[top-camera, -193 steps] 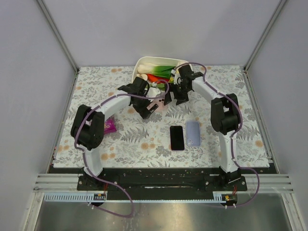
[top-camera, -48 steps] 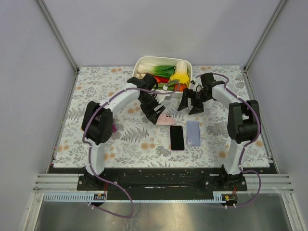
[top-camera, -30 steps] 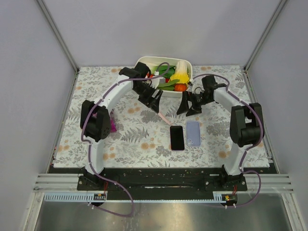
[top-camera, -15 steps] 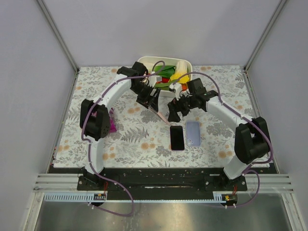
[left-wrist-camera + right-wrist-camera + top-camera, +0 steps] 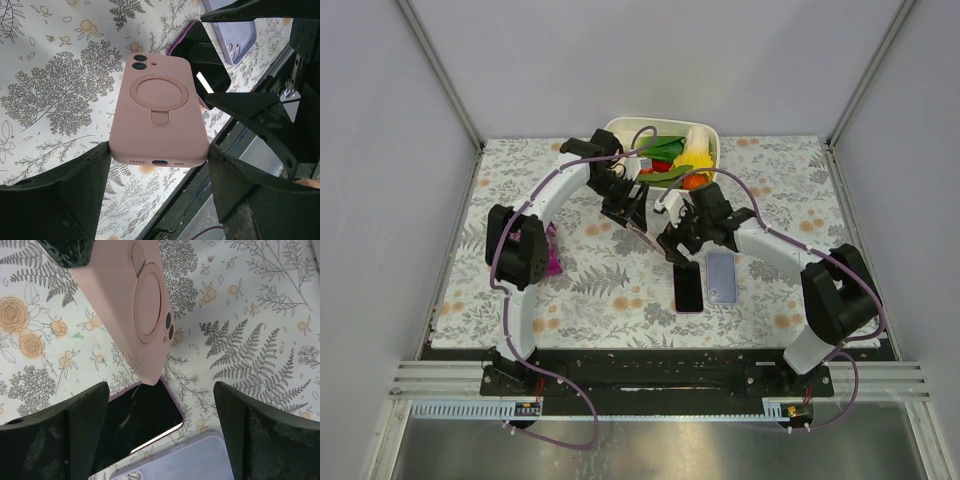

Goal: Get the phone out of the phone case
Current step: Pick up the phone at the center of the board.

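My left gripper is shut on the bottom end of a pink phone case and holds it tilted above the mat, its back with the ring stand facing the camera. Its screen side is hidden. In the top view the case shows edge-on. My right gripper is open and empty, just below the case's camera end, with jaws wide apart. Both of its fingers show in the left wrist view.
A black phone with a purple rim lies screen up on the floral mat, with a lilac case beside it on the right. A white basket of toy vegetables stands at the back. A magenta item lies at the left.
My left gripper has lifted the pink case off the mat and tilted it. My right arm has swung from right of the basket leftward and down to the case's free end.
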